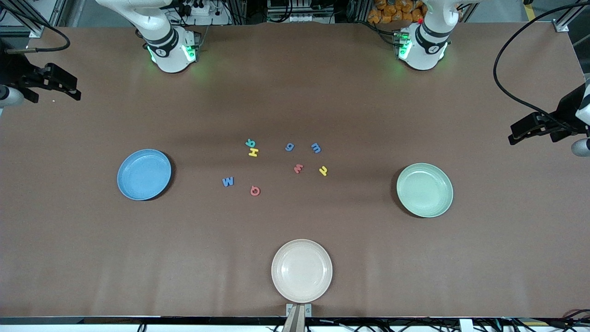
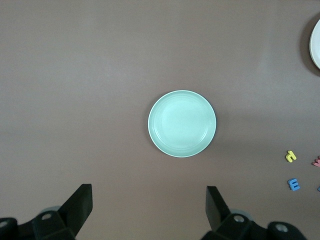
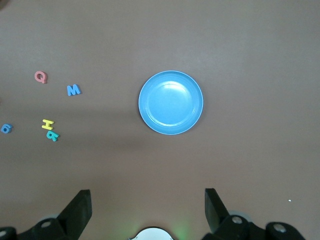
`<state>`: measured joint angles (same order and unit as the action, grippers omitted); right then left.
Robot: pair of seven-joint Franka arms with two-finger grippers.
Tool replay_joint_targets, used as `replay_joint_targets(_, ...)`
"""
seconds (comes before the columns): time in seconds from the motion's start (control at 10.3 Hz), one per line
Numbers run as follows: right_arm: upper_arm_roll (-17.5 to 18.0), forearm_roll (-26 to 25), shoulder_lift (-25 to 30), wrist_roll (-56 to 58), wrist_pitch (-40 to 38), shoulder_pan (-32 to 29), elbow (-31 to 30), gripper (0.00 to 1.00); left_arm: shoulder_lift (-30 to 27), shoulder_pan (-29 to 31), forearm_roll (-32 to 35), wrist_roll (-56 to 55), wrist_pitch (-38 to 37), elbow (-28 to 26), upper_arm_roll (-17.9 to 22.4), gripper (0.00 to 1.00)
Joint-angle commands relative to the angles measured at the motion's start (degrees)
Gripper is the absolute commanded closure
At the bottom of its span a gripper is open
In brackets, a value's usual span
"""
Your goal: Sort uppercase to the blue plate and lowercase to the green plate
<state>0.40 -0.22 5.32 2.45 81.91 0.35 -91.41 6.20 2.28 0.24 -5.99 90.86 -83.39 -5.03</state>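
Observation:
Eight foam letters lie mid-table: teal letter [image 1: 249, 142], yellow H [image 1: 253, 151], blue W [image 1: 227, 181], red Q [image 1: 255, 190], blue g [image 1: 289, 147], blue m [image 1: 315, 147], red m [image 1: 298, 168], yellow r [image 1: 323, 170]. The blue plate [image 1: 144, 174] is empty toward the right arm's end. The green plate [image 1: 424, 190] is empty toward the left arm's end. My left gripper [image 2: 148, 200] is open and empty, high up by the green plate [image 2: 182, 123]. My right gripper [image 3: 147, 200] is open and empty, high up by the blue plate [image 3: 171, 102].
An empty cream plate [image 1: 301, 270] sits near the table edge closest to the front camera. Both arm bases stand along the edge farthest from it. Bare brown table surrounds the letters and plates.

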Motion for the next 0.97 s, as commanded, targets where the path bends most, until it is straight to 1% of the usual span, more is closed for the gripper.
replay_joint_targets(0.0,-0.14,0.48,-0.75,0.19,-0.61,0.26,1.41,0.0,-0.49,-0.79,1.17,1.16,0.29,-0.11,0.72,0.0)
replay_joint_targets(0.58,-0.14,0.57,-1.53,0.18,-0.7,0.35,1.15,0.0,0.13,-0.96,1.08,1.07,0.72,-0.29,0.72,0.0)
replay_joint_targets(0.68,-0.14,0.57,-1.8,0.18,-0.7,0.53,1.15,0.0,-0.05,-1.66,0.99,0.63,0.99,-0.46,0.37,0.0)
replay_joint_targets(0.78,-0.14,0.57,-2.5,0.1,-0.61,0.96,1.15,0.0,0.21,-3.76,1.08,-0.41,0.9,-0.64,0.28,0.0)
replay_joint_targets(0.88,-0.14,0.57,-3.29,0.1,-0.35,1.05,1.24,0.0,1.34,-4.65,1.08,-1.64,0.99,-0.64,0.11,0.0)
